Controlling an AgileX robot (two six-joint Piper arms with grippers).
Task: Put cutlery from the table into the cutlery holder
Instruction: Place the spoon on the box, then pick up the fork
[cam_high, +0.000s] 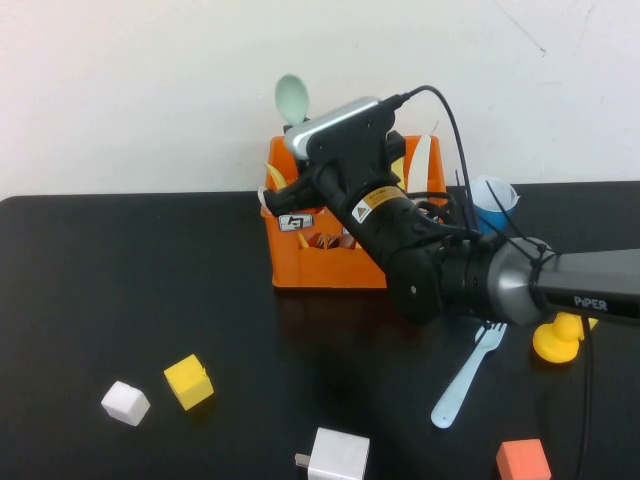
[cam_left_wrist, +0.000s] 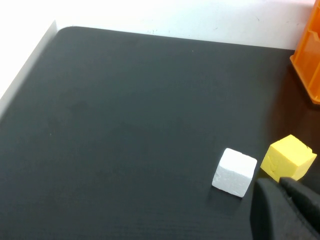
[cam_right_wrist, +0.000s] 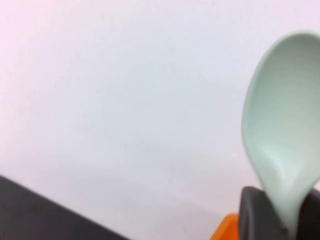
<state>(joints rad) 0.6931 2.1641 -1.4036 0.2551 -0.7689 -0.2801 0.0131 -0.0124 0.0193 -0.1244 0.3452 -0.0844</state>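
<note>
- Above the orange crate (cam_high: 330, 255) at upper centre, right end effector (cam_right_wrist: 280, 220) grips the mint-green spoon (cam_high: 292, 100); released off-line, it could miss its compartment
- Left end effector (cam_left_wrist: 287, 210), lower right of its wrist view near the yellow cube (cam_left_wrist: 291, 157): shut and empty

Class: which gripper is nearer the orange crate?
Right. The right gripper, shut on the mint spoon, hangs over the orange crate; the left gripper sits off by the yellow cube.

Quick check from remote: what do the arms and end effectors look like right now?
The right arm is glossy black with a grey forearm lettered PIPER, a silver wrist camera, a yellow warning sticker and black cables. Its right end effector has dark grey fingers. The left end effector shows only as matte black.
</note>
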